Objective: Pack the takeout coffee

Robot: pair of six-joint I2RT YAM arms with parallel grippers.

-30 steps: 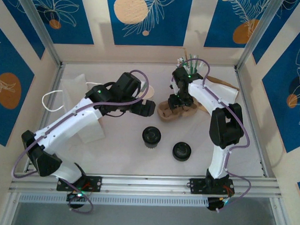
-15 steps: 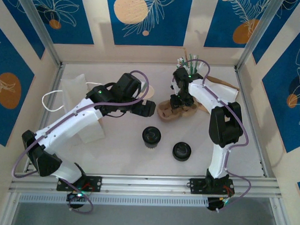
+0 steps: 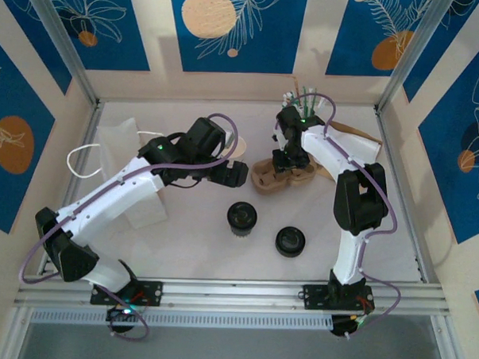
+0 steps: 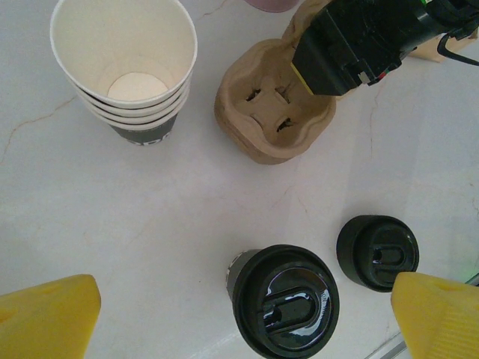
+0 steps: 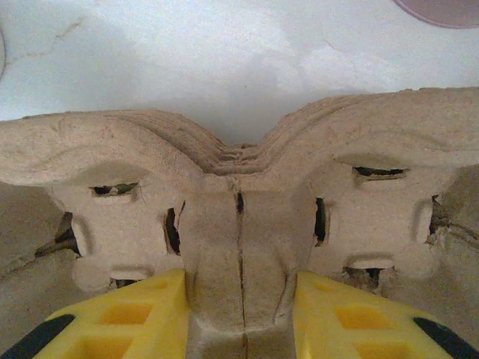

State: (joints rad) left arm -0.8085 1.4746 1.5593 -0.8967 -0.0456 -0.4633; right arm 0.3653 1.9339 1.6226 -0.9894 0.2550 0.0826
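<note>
Takeout coffee (image 3: 242,218) (image 4: 284,299), a small cup under a round black lid, stands upright near the middle of the surface (image 3: 197,245), slightly toward its near edge and touching nothing. A white bag (image 3: 120,136) lies along the left edge, partly under the left arm, and a brown bag (image 3: 354,141) lies flat in the far right corner. Between them, right of centre and toward the far edge, rests a moulded pulp cup carrier (image 3: 263,180); the socket seen from the left wrist is empty. The left gripper (image 3: 232,173) hovers above the surface just left of the carrier, its yellow fingertips (image 4: 49,314) spread wide and holding nothing. The right gripper (image 3: 290,162) is down on the carrier, its yellow fingers (image 5: 127,318) pressed to either side of the centre ridge, clamping it. A stack of lidless paper cups (image 4: 123,60) stands just left of the carrier. A second black lid (image 3: 290,241) sits right of the coffee, closer to the near edge and apart from it; whether a cup stands under it cannot be told
</note>
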